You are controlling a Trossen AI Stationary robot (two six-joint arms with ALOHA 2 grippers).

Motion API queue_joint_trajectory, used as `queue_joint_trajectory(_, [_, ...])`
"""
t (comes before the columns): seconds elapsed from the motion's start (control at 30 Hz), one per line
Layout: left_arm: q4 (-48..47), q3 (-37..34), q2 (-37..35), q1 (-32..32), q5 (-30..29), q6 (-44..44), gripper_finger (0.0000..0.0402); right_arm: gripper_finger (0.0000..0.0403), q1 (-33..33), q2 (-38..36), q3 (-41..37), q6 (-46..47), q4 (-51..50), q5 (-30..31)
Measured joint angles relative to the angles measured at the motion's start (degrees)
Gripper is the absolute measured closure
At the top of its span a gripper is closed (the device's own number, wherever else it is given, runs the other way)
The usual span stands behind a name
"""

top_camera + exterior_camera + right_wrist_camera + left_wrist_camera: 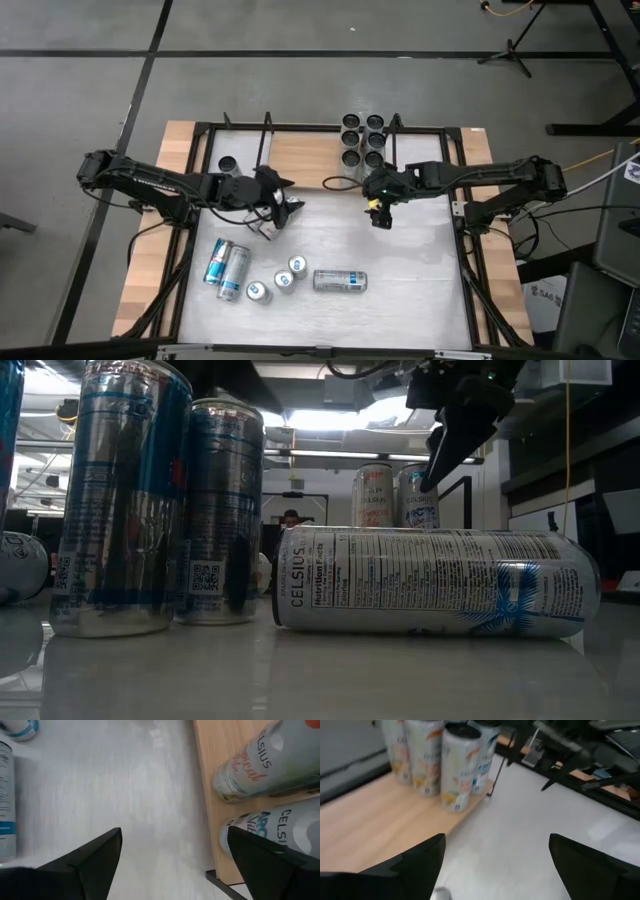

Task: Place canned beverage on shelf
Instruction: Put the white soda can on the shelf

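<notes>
The shelf, a light wooden board in a black rod frame, stands at the table's far side. Several cans stand upright on its right end, and a single can stands at its left end. More cans are on the white tabletop near the front: three on their sides, three upright. My left gripper hangs open above the table, just in front of the shelf. My right gripper hangs open in front of the cluster of cans. Neither holds anything.
The black frame rails run along the table's left and right sides. The white tabletop between the grippers and the front cans is not bare. In the low view, two tall upright cans stand left of a lying can.
</notes>
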Motion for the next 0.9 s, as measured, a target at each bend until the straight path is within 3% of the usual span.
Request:
queue_joint_trajectory(0.17, [-7.36, 0.00, 0.00, -0.29, 2.32, -10.35, 0.0053, 0.0052, 0.00, 0.00, 0.00, 0.00, 0.03, 0.00])
queue_joint_trajectory(0.43, [-20.36, 0.00, 0.00, -1.36, 12.53, -25.67, 0.0053, 0.0052, 0.00, 0.00, 0.00, 0.00, 0.03, 0.00])
queue_joint_trajectory(0.67, [-28.84, 0.00, 0.00, -4.58, 12.67, -31.47, 0.0053, 0.0052, 0.00, 0.00, 0.00, 0.00, 0.05, 0.00])
queue_joint_trajectory(0.9, [-31.02, 0.00, 0.00, -8.18, 11.73, -34.62, 0.0053, 0.0052, 0.00, 0.00, 0.00, 0.00, 0.08, 0.00])
